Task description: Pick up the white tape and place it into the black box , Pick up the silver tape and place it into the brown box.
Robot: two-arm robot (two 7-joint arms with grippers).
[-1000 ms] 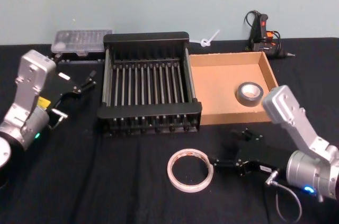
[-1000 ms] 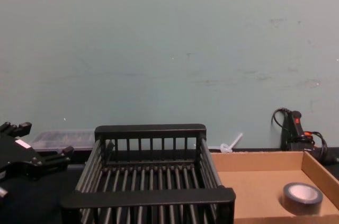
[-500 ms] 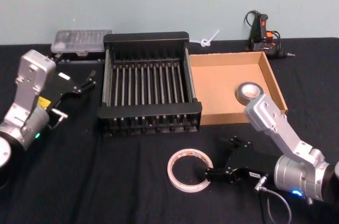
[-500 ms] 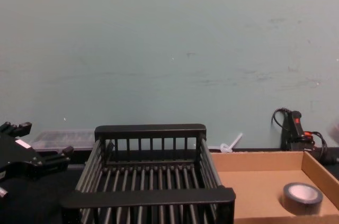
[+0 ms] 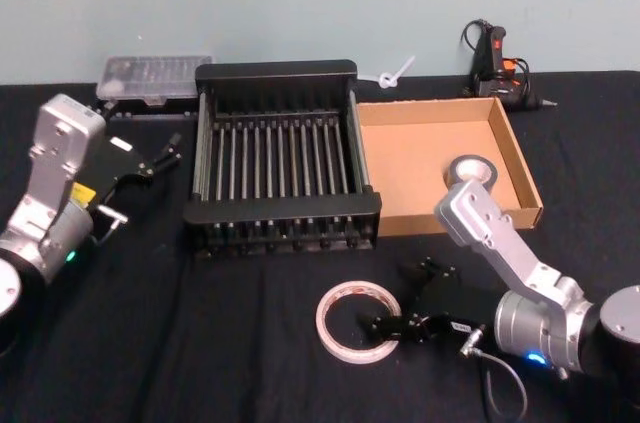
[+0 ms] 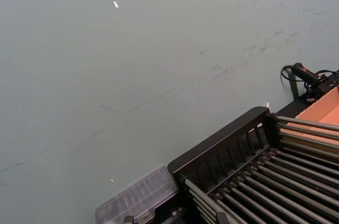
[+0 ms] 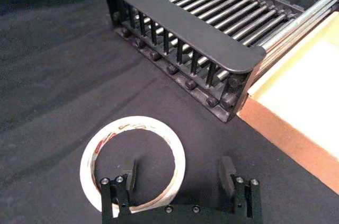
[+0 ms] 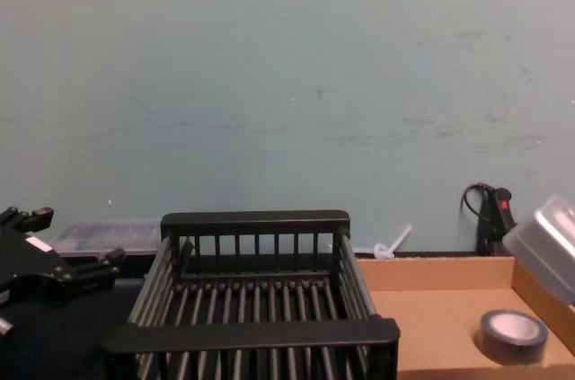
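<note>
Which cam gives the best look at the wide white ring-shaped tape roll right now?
The right wrist view: the wide white ring-shaped tape roll lies flat on the black cloth, reddish mark inside, one finger of the open right gripper inside its hollow. The head view shows it whole but smaller. The chest and left wrist views look elsewhere.

text: none legible | white tape [image 7: 132, 163]: reddish print inside the ring (too blurred to read)
</note>
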